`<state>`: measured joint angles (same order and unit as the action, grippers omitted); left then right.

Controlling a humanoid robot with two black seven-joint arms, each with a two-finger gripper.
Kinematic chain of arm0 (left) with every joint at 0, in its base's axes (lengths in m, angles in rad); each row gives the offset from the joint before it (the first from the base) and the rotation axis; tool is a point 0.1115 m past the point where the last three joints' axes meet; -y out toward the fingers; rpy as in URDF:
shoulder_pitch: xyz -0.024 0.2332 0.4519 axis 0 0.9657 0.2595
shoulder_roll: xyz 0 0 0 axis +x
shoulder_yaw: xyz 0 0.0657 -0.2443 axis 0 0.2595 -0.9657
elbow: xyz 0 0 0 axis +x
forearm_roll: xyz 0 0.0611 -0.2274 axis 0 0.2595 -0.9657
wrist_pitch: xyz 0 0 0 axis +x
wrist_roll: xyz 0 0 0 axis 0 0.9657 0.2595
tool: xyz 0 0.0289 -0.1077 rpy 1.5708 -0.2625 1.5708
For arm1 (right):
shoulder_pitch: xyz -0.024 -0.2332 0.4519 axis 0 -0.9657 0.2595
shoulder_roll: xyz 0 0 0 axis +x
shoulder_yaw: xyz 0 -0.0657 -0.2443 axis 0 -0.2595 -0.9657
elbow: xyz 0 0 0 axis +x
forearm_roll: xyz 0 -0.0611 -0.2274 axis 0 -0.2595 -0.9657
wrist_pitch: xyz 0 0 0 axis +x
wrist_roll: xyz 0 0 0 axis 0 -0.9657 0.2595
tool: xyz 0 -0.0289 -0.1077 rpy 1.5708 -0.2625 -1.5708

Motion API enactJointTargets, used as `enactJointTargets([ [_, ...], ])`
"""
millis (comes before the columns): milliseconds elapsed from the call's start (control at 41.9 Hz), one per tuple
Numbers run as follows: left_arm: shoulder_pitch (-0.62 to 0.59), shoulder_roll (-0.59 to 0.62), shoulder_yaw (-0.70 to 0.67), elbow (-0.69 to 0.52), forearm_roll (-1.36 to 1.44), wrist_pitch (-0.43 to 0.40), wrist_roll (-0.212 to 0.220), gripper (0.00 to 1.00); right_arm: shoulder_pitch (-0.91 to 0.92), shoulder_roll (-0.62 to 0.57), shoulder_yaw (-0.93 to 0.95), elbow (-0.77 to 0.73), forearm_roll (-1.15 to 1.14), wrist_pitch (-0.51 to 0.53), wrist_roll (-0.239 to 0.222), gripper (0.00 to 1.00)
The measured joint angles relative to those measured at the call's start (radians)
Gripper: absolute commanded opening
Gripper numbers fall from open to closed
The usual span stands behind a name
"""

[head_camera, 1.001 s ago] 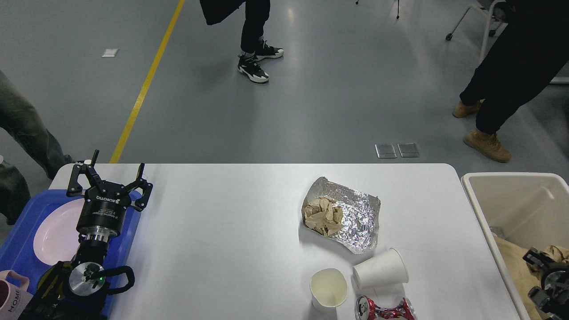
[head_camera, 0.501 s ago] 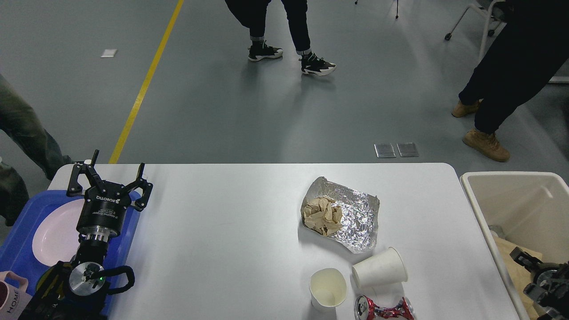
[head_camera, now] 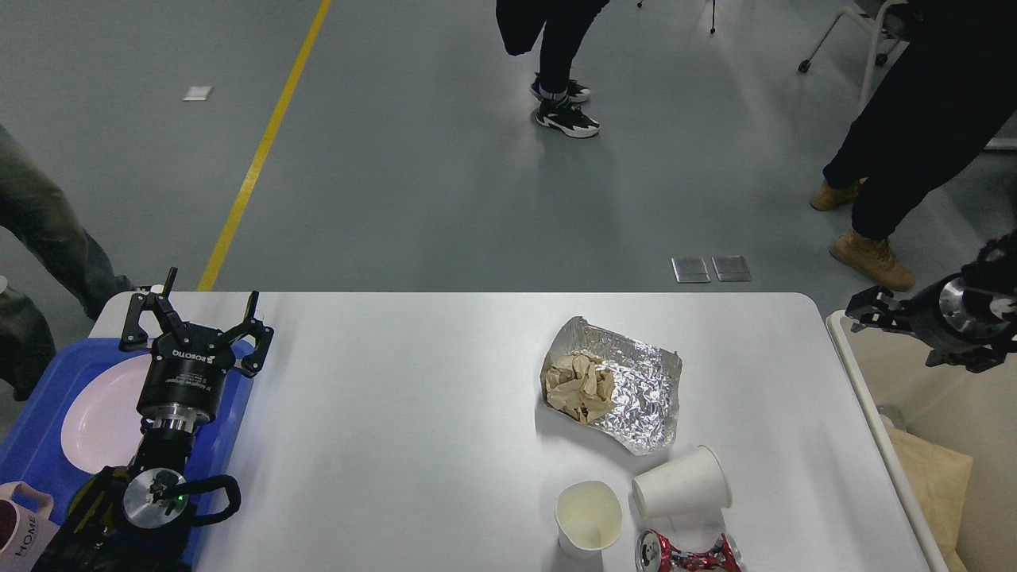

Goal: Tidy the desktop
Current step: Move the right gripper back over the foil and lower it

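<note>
The white desktop (head_camera: 413, 413) fills the lower middle of the head view. On it lie a crumpled foil sheet (head_camera: 639, 389) with brown paper scraps (head_camera: 576, 385), an upright paper cup (head_camera: 588, 518), a paper cup on its side (head_camera: 682, 481) and a crushed red can (head_camera: 687, 554). My left gripper (head_camera: 195, 314) is open and empty, above the blue tray's right edge at the desktop's left end. My right gripper (head_camera: 864, 314) hangs above the beige bin's left rim; its fingers are open.
A blue tray (head_camera: 48, 373) holds a pink plate (head_camera: 99, 413), with a pink mug (head_camera: 20, 528) at its front. A beige bin (head_camera: 945, 429) stands right of the desktop with brown paper (head_camera: 937, 477) inside. People stand on the floor beyond.
My right arm has risen from low inside the bin to above its left rim. A person in the background has walked to the right. The left arm has not moved.
</note>
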<state>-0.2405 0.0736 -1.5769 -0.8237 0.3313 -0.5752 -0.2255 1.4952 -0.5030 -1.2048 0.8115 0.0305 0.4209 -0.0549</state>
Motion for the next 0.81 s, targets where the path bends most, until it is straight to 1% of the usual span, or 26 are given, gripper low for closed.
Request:
enactJointTargets([
  [48, 0.0, 0.0, 0.0, 0.0, 0.0, 0.0, 0.0, 0.97, 0.044, 0.023, -0.017, 0.004, 0.001, 0.066, -0.001, 1.0],
  [143, 0.0, 0.0, 0.0, 0.0, 0.0, 0.0, 0.0, 0.97, 0.156, 0.085, -0.043, 0.02, 0.003, 0.236, -0.001, 1.0],
  [191, 0.0, 0.0, 0.0, 0.0, 0.0, 0.0, 0.0, 0.97, 0.203, 0.11, -0.048, 0.035, 0.003, 0.3, -0.001, 1.0],
  [215, 0.0, 0.0, 0.0, 0.0, 0.0, 0.0, 0.0, 0.97, 0.258, 0.14, -0.052, 0.064, 0.004, 0.358, -0.002, 1.0],
  [262, 0.0, 0.0, 0.0, 0.0, 0.0, 0.0, 0.0, 0.97, 0.335, 0.175, -0.062, 0.123, 0.003, 0.404, -0.003, 1.0],
  [310, 0.0, 0.0, 0.0, 0.0, 0.0, 0.0, 0.0, 0.97, 0.394, 0.199, -0.072, 0.178, 0.002, 0.415, -0.004, 1.0],
  [381, 0.001, 0.0, 0.0, 0.0, 0.0, 0.0, 0.0, 0.97, 0.536, 0.248, -0.083, 0.304, 0.002, 0.42, -0.003, 1.0],
  [525, 0.001, 0.0, 0.0, 0.0, 0.0, 0.0, 0.0, 0.97, 0.704, 0.325, -0.083, 0.445, 0.015, 0.411, -0.004, 1.0],
  [620, 0.001, 0.0, 0.0, 0.0, 0.0, 0.0, 0.0, 0.97, 0.782, 0.381, -0.075, 0.525, 0.019, 0.403, -0.004, 1.0],
  [715, 0.001, 0.0, 0.0, 0.0, 0.0, 0.0, 0.0, 0.97, 0.878, 0.402, -0.042, 0.65, 0.019, 0.402, -0.004, 1.0],
  [811, 0.001, 0.0, 0.0, 0.0, 0.0, 0.0, 0.0, 0.97, 0.937, 0.402, -0.023, 0.723, 0.019, 0.402, -0.005, 1.0],
])
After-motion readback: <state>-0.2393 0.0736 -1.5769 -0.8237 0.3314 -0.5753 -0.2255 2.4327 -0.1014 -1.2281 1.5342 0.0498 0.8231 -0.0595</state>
